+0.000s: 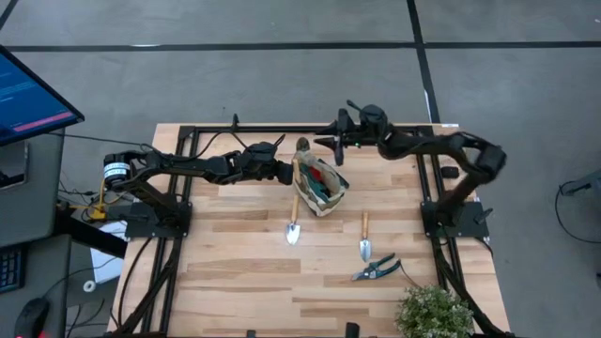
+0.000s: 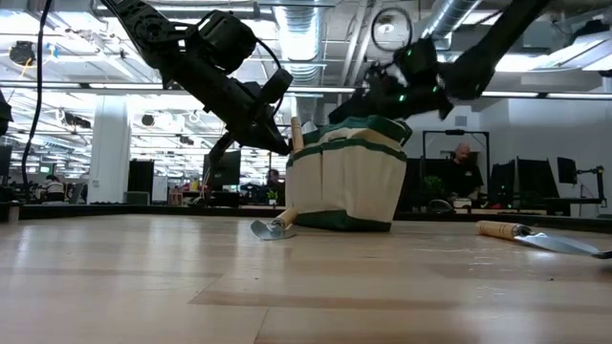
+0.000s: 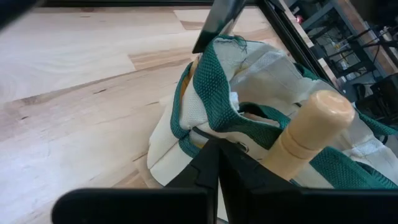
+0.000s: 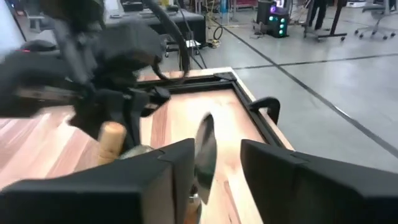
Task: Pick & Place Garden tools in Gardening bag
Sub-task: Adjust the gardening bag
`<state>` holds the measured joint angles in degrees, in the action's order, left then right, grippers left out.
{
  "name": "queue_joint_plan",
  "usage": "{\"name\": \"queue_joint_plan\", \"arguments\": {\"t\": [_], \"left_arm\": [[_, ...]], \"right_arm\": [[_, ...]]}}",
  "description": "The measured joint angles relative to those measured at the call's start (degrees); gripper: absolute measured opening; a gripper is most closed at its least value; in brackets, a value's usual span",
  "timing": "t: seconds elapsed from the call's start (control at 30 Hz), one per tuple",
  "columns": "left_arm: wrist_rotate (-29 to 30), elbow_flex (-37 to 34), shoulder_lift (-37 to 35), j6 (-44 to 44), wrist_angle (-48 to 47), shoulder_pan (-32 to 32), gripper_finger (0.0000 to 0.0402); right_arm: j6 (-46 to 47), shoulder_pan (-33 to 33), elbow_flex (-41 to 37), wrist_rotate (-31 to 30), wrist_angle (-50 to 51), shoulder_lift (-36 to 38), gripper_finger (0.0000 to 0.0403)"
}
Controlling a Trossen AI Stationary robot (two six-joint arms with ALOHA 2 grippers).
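Silver trowel blade (image 4: 205, 152) stands between parted jaws (wooden handle (image 4: 112, 138) beyond).

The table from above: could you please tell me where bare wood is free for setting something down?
The table's whole front left, beside the left trowel, is bare. Crowded: the back middle, where left gripper and right gripper flank the gardening bag, and front right with second trowel, pruning shears, plant.

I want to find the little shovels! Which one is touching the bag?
The trowel lying left of the other has its wooden handle against the gardening bag. The other trowel lies apart, beside the blue shears.
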<state>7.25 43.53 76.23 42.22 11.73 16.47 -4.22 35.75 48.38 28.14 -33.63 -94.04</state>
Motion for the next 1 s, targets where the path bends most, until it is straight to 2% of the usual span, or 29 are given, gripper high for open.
{"name": "queue_joint_plan", "arguments": {"t": [0.13,0.27,0.43,0.57,0.77,1.0], "left_arm": [[-0.02,0.00,0.00,-0.02,0.11,0.00,0.0008],[-1.83,-0.02,-0.45,-0.33,-0.15,0.00,0.0008],[-2.72,-0.04,-3.66,-2.78,-1.10,0.00,0.0004],[-0.20,-0.04,-7.70,-3.85,-5.06,0.00,0.0004],[2.37,-0.04,-13.14,-4.82,-11.21,0.00,0.0004],[3.32,-0.04,-15.15,-6.43,-13.08,-0.02,0.0004]], "right_arm": [[-2.11,-0.80,0.02,-3.49,14.34,8.88,0.0164],[-3.87,-5.46,0.07,-12.91,28.47,16.18,0.0202],[-2.27,-11.31,0.07,-21.31,33.70,19.11,0.0225],[-2.02,-12.96,0.59,-25.11,33.65,16.39,0.0228],[-2.37,-13.01,5.95,-24.05,34.20,6.90,0.0228],[-2.84,-13.63,14.59,-22.75,44.22,-1.78,0.0227]]}}
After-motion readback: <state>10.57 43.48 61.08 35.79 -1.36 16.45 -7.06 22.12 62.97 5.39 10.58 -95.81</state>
